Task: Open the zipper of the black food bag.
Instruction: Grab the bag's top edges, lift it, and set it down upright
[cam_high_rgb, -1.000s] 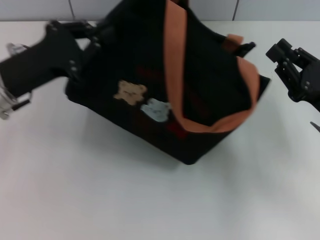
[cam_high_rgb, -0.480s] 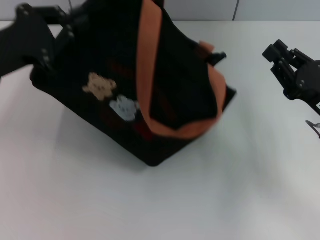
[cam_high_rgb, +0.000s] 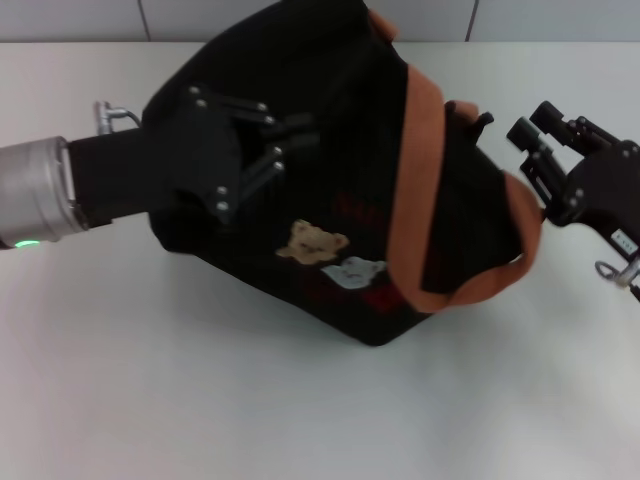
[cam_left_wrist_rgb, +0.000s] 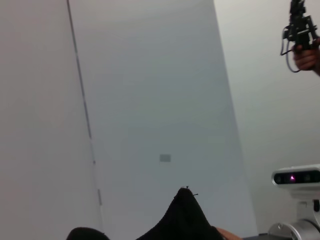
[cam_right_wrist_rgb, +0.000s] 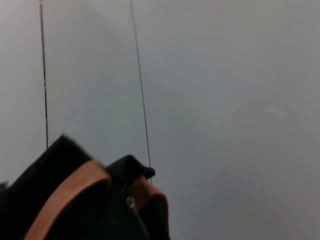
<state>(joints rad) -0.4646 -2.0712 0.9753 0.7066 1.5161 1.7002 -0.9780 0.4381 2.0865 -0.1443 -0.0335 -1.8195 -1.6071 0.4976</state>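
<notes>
The black food bag (cam_high_rgb: 340, 110) is held up tilted over the white table (cam_high_rgb: 200, 400), its bear pictures (cam_high_rgb: 312, 242) facing me and an orange-brown strap (cam_high_rgb: 410, 190) draped over it. My left gripper (cam_high_rgb: 300, 145) reaches in from the left and is shut on the fabric of the bag's upper left face. My right gripper (cam_high_rgb: 538, 128) stands open just off the bag's right end, close to a small black tab (cam_high_rgb: 483, 118) and holding nothing. The zipper's line is lost in the black fabric. In the right wrist view a small silvery pull (cam_right_wrist_rgb: 130, 201) shows between the straps (cam_right_wrist_rgb: 70, 197).
A grey tiled wall (cam_high_rgb: 420, 18) runs behind the table. The left wrist view shows a peak of black fabric (cam_left_wrist_rgb: 185, 215) against that wall, a white camera unit (cam_left_wrist_rgb: 296, 177) and a hand holding a device (cam_left_wrist_rgb: 300, 30) far off.
The left arm swung the bag left, then back right and turned it, so the gripper now lies over the bag's upper face. The right gripper edged slightly left toward the bag's end.
</notes>
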